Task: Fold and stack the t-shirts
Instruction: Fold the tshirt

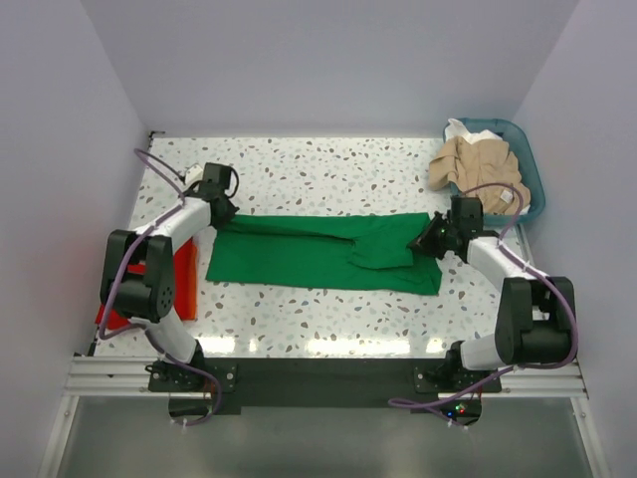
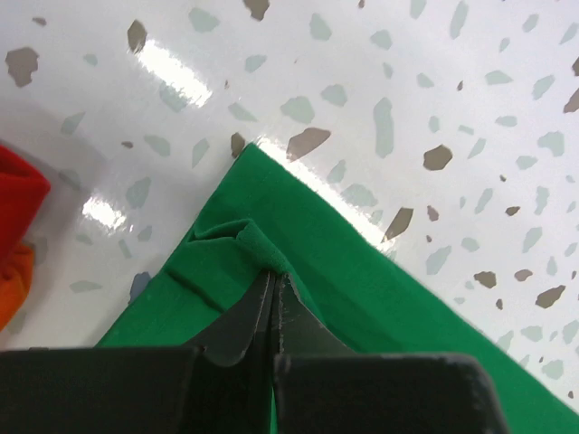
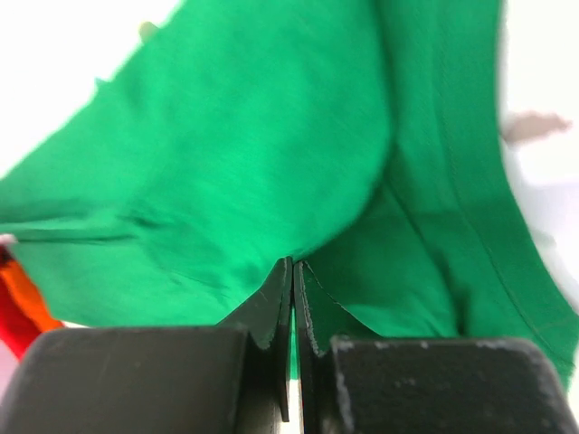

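A bright green t-shirt (image 1: 318,257) lies in a long folded band across the middle of the table. My left gripper (image 1: 221,217) is at its far left corner, shut on a pinch of green cloth (image 2: 362,271); the gripper (image 2: 274,276) has its jaws pressed together over a small fold. My right gripper (image 1: 430,239) is at the shirt's far right end, and this gripper (image 3: 294,264) is shut on the green cloth (image 3: 253,136), which rises into the jaws. A red t-shirt (image 1: 184,284) lies at the table's left edge beside the left arm. A beige t-shirt (image 1: 478,164) is heaped in the basket.
A teal plastic basket (image 1: 528,164) stands at the back right corner with a bit of white cloth (image 1: 460,129) at its rim. White walls close in the speckled table (image 1: 328,169) on three sides. The arm bases sit at the near edge.
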Tool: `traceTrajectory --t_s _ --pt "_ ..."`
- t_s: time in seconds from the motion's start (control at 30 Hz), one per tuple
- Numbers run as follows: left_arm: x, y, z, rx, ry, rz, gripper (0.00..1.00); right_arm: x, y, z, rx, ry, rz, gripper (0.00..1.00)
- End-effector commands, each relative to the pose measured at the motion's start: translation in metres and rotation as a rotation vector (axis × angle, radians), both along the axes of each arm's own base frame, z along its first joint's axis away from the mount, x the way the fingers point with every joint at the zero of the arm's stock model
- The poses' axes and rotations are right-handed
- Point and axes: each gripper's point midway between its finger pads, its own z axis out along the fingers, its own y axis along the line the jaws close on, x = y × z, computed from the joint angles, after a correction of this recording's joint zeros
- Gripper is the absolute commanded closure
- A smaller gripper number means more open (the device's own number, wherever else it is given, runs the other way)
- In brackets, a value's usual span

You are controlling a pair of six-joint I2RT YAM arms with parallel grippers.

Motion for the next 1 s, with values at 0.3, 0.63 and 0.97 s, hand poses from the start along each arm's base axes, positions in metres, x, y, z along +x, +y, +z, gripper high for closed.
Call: traceTrajectory --t_s 0.3,0.63,0.97 --pt "0.073 0.005 0.039 0.000 -0.137 -0.033 1.00 0.066 0.008 0.093 0.070 -0.190 -0.007 1.00" --pt "0.110 0.006 0.054 -0.020 -0.195 -0.057 1.00 0.108 0.013 0.138 0.108 -0.276 -0.007 1.00" --pt "0.115 0.005 0.044 -0.040 -0.189 -0.080 1.00 0.106 0.014 0.139 0.118 -0.264 -0.008 1.00"
